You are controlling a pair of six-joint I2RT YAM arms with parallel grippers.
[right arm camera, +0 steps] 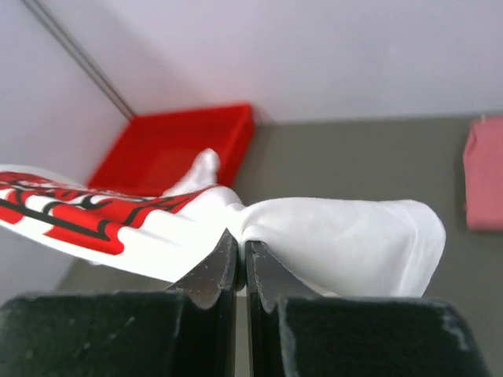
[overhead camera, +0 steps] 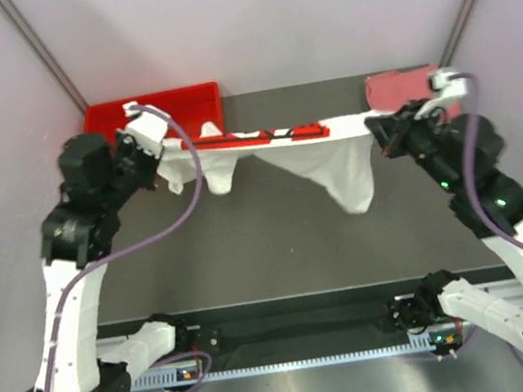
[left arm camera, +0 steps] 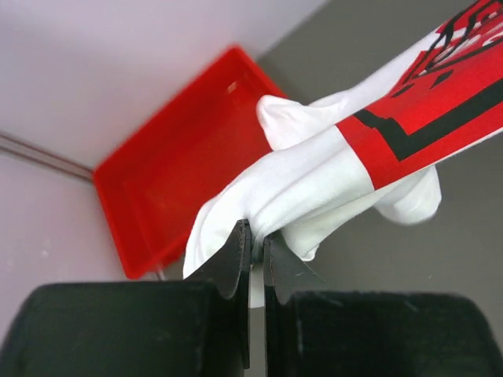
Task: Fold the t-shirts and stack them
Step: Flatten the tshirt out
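The left hand (left arm camera: 257, 236) and the right hand (right arm camera: 236, 243) are each pinching a bunched edge of the white t-shirt (overhead camera: 335, 161), jaws closed down on the cloth, so it is hanging stretched between them above the bench (overhead camera: 279, 252), while the pink t-shirt (overhead camera: 398, 89) is lying folded at the far right. The cloth is looking light, limp and quick to sag, so I judge corners or hems the best holds. Its red-and-black logo (overhead camera: 253, 137) is showing no legible writing.

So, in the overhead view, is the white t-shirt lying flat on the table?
No, the white t-shirt hangs stretched between the left gripper and the right gripper, cloth sagging.
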